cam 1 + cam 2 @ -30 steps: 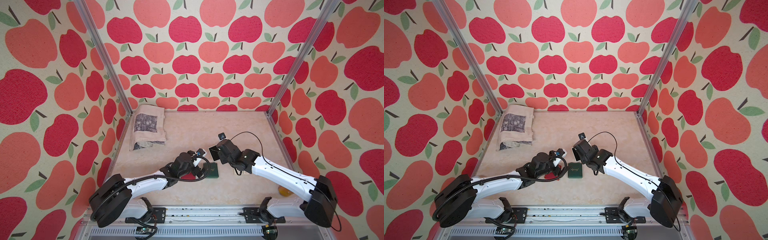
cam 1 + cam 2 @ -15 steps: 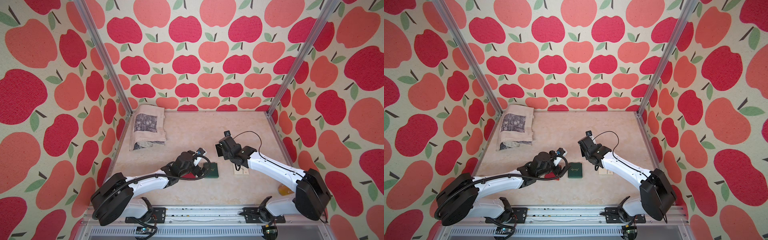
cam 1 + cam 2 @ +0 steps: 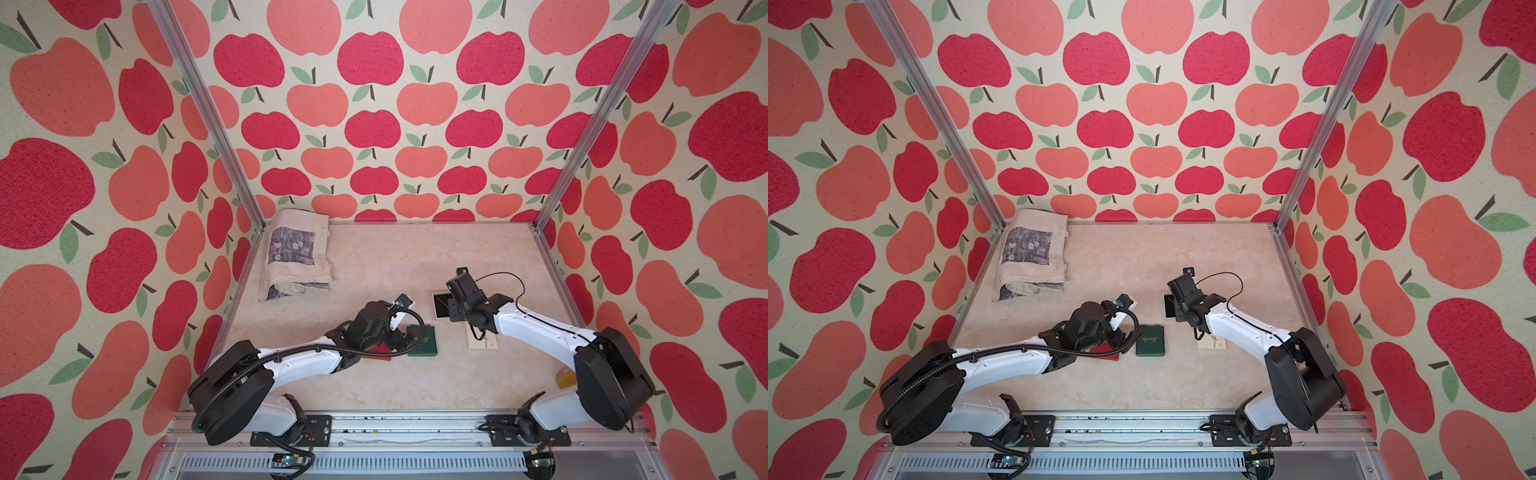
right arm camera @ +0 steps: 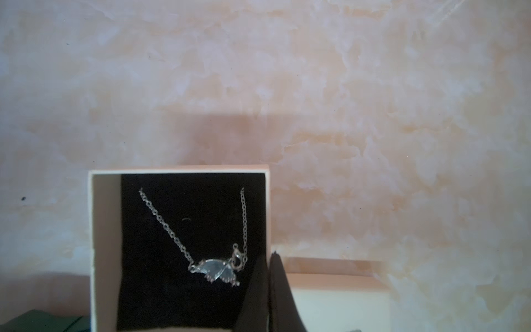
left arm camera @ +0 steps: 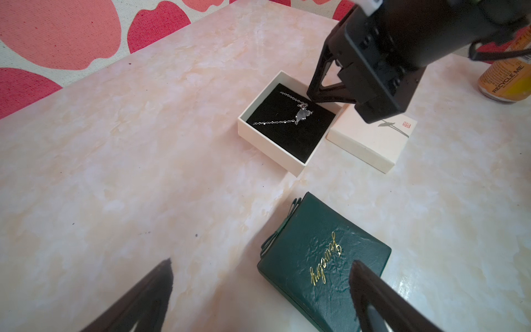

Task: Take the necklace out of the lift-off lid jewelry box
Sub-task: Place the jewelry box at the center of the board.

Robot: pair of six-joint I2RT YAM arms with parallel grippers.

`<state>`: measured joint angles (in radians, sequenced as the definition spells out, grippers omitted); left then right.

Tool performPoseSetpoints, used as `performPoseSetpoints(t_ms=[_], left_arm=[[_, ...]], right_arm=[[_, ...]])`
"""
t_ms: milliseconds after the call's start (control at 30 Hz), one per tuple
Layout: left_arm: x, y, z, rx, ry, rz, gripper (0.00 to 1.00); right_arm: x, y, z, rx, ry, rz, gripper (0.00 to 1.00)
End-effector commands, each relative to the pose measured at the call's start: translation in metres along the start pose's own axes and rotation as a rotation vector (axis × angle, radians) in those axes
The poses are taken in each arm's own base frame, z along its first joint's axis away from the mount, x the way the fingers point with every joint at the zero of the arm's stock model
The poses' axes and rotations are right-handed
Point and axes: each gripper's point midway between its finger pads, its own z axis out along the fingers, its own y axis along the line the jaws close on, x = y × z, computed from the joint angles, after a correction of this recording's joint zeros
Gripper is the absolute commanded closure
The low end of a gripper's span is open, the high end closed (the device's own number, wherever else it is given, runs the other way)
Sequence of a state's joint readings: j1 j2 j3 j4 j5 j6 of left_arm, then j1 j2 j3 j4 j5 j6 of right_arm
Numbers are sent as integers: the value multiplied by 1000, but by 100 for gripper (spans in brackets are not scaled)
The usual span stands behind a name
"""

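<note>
The lift-off lid jewelry box (image 5: 271,138) stands open: a cream base with a black pad, seen in both top views (image 3: 437,305) (image 3: 1168,306). Its cream lid (image 5: 370,140) (image 3: 482,343) lies flat beside it. The necklace (image 4: 218,268) (image 5: 301,113), a thin silver chain with a pale pendant, lies on the pad. My right gripper (image 4: 271,255) (image 5: 311,99) is shut on the box's side wall, holding the box beside the pendant. My left gripper (image 5: 262,261) is open and low over the table, one finger above a green box (image 5: 324,258).
The green box (image 3: 424,341) (image 3: 1150,340) lies in front of the jewelry box, with a red flat thing (image 3: 376,356) under my left wrist. A folded cloth (image 3: 297,253) lies at the back left. An orange can (image 5: 505,77) stands near the right arm's base.
My right gripper has lowered and turned the jewelry box. The left arm has not moved.
</note>
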<state>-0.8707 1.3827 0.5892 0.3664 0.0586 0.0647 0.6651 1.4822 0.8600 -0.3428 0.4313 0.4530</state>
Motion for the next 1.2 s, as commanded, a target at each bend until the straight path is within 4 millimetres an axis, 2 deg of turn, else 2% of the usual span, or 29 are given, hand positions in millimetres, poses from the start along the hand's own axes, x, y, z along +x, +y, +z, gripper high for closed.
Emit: performPoseSetpoints(t_ms=[0, 200, 400, 500, 767, 967, 1167], left_arm=[[-8, 3, 2, -10, -8, -26, 3], [-8, 1, -1, -1, -11, -34, 3], [-6, 4, -1, -16, -11, -32, 3], [-10, 7, -1, -28, -25, -38, 3], [-11, 7, 2, -29, -28, -38, 3], [-11, 5, 5, -17, -24, -39, 3], [-6, 5, 9, -17, -8, -39, 3]], right_arm=[[6, 4, 13, -14, 23, 57, 100], [15, 7, 29, -29, 65, 75, 98], [19, 6, 31, -34, 92, 78, 80], [16, 4, 25, -31, 89, 65, 74], [-6, 9, -8, -103, 47, -49, 52], [-7, 29, -7, -192, 110, -185, 50], [-1, 46, 11, -234, 203, -282, 50]])
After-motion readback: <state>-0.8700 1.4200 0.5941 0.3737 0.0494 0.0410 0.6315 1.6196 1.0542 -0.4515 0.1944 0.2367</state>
